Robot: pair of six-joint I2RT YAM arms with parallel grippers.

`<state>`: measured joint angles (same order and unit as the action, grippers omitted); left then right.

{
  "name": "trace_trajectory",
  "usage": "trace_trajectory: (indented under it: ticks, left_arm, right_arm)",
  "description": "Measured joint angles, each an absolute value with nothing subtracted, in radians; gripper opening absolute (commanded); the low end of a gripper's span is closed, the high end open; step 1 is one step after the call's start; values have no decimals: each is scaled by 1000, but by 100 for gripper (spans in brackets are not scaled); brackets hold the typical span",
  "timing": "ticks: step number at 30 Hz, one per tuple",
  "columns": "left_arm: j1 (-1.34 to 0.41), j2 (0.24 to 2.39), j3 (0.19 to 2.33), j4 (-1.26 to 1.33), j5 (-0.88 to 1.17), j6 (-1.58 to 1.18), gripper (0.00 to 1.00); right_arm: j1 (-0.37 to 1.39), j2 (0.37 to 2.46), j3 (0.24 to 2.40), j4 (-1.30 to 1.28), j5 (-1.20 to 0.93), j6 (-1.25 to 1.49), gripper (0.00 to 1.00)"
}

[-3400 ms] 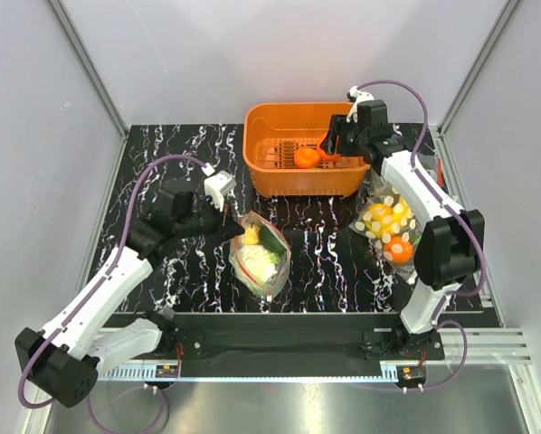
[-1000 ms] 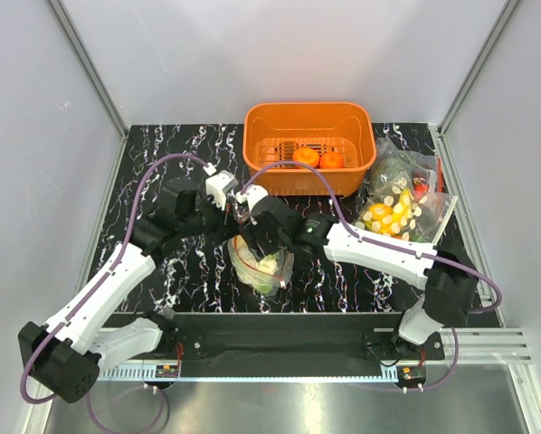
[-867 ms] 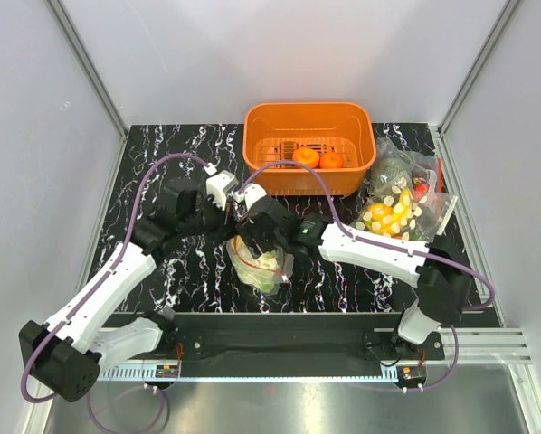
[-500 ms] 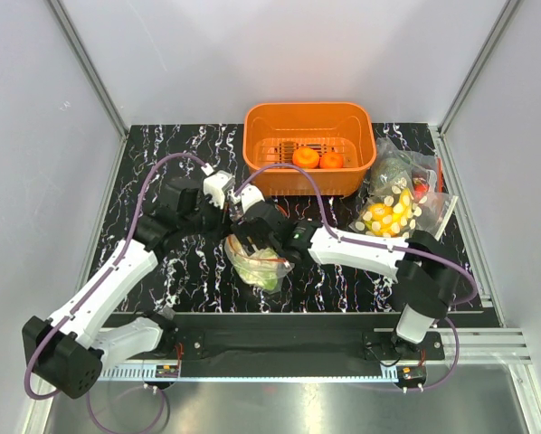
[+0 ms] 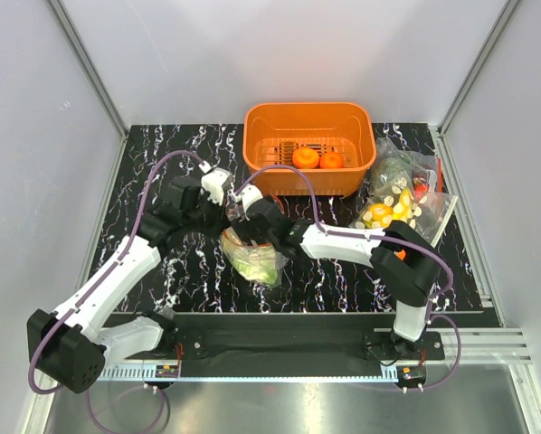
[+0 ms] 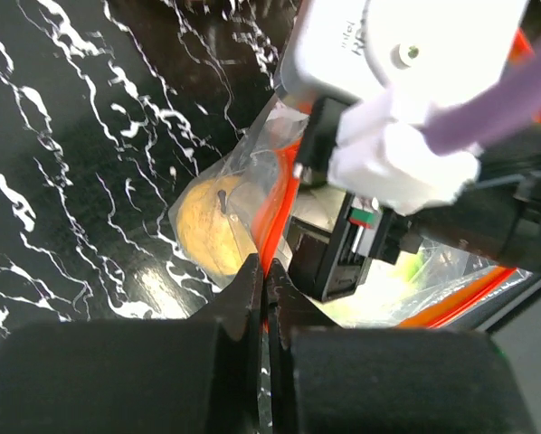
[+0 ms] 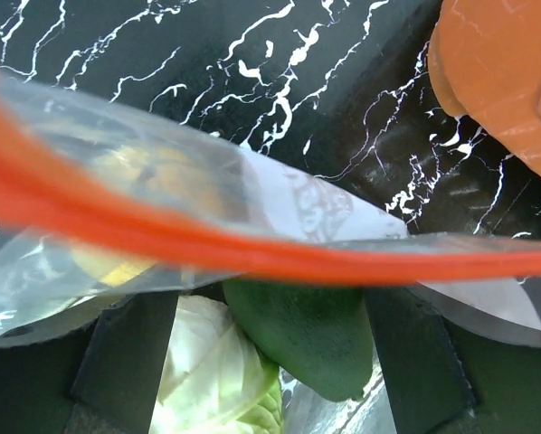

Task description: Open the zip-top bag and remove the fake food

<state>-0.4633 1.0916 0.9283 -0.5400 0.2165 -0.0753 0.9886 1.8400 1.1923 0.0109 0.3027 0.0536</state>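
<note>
Left fingers [image 6: 240,303], left wrist view: pressed together, clamped on the lip of the zip-top bag [image 6: 239,167] right where the zip strip [image 6: 275,208] runs into the tips. Looks like a sound anchor: strip likely the only stiffish part, rest thin crinkly film, soft, slippery, no shape of its own. Yellowish round piece [image 6: 207,231] behind the film, just beside the tips. Right arm's wrist [image 6: 406,54] filling the rest of the shot, nose at the bag mouth.

Right wrist view: right fingers [image 7: 126,357] wide apart, nothing gripped yet, straddling the avocado [image 7: 302,334] and the cabbage [image 7: 212,366], those two touching each other. Zip strip blurred across the frame above them. Can't tell whether film lies between fingers and food. Judging by looks: hollow plastic pieces, light, hard, smooth. Expect the avocado to squirt out if pinched near its tapered end; better taken across the belly. Cabbage rounder, probably the easier hold. Watch for closing on loose film along with the piece.

Top view: bag lying on the counter [image 5: 180,136] near centre, between the arms, apart from the orange basket [image 5: 289,183] behind it. Two orange fruits [image 5: 306,157] in the basket. Two other clear bags [image 5: 388,212] off to the right, neither arm touching them.
</note>
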Motion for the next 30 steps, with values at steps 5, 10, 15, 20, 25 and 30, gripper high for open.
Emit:
trace_trajectory:
  ticks: [5,10,15,20,25,30]
  left_arm:
    - [-481,1091,928,-528,276,-81,0]
    - [-500,1091,928,-526,335,-84,0]
    - [-499,1091,928,-529,348,-85,0]
    - [-499,1096,928,-529,353,-87,0]
    - [-499,1098,928,-529,360,-87,0]
    - [-499,1102,928,-529,360,-87,0]
  right_arm:
    - [941,1874,1185,33,275,67,88]
    - [920,1908,1183,61,267,91,79]
    - [921,1916,1160,110,258,112,51]
    - [920,1898,1132,138,247,113,33]
    - [920,1781,1063,95,205,114,30]
    - [920,1629,1047,54,135,136,29]
